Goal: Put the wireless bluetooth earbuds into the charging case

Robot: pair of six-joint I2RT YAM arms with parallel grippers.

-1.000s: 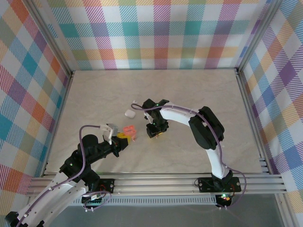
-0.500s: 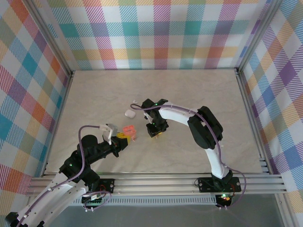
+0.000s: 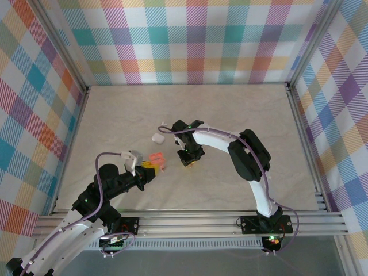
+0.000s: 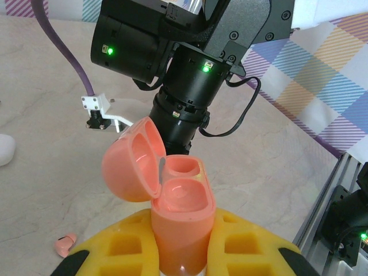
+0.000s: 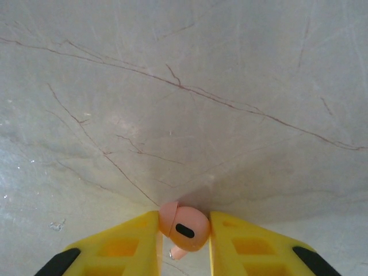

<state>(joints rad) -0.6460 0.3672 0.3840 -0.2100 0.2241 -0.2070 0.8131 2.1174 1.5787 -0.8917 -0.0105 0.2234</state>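
Left wrist, left jaws clenched on open salmon-pink charging case (image 4: 183, 224), lid (image 4: 133, 161) tipped toward 10 o'clock, right wrist, right jaws grasping salmon-pink earbud (image 5: 185, 229) over counter (image 5: 230, 86)

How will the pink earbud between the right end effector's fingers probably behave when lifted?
The pink earbud looks smooth and rounded, so it may slip or twist in the right end effector. It is small beside the fingers, so probably light. Its glossy shell looks stiff, unlikely to bend.
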